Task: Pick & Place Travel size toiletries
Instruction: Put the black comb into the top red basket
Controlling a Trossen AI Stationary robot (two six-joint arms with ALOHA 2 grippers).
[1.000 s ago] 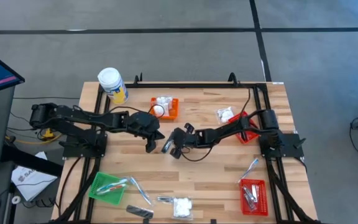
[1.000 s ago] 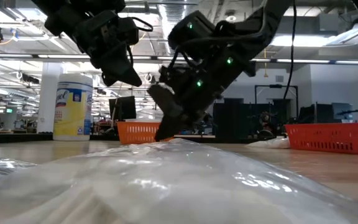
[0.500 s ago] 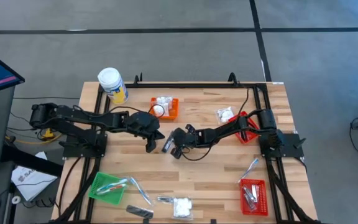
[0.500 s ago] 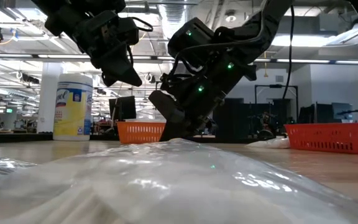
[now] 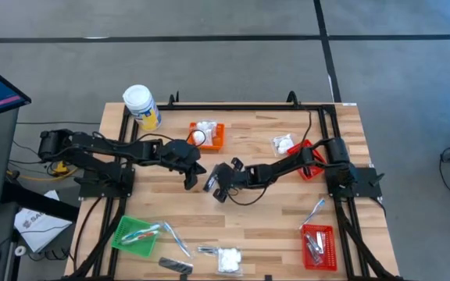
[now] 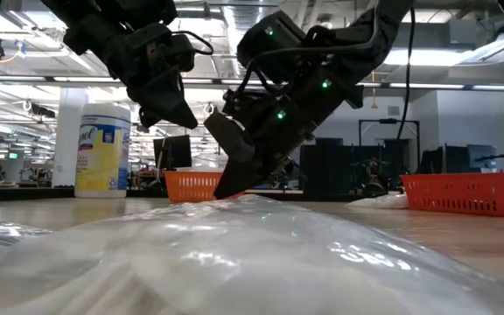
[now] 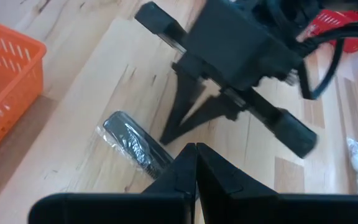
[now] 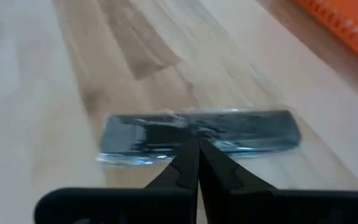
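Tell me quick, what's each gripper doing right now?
Left gripper: closed, empty, near the dark sachet.
Right gripper: closed, empty, at the sachet.

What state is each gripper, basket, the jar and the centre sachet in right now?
left gripper: shut, empty, above the sachet.
right gripper: shut, empty, tips at the sachet.
dark sachet: flat on the table, wrapped, ungripped.
jar: upright, lid on.
orange basket: holds white packets.
green basket: holds items.
near red basket: holds items.
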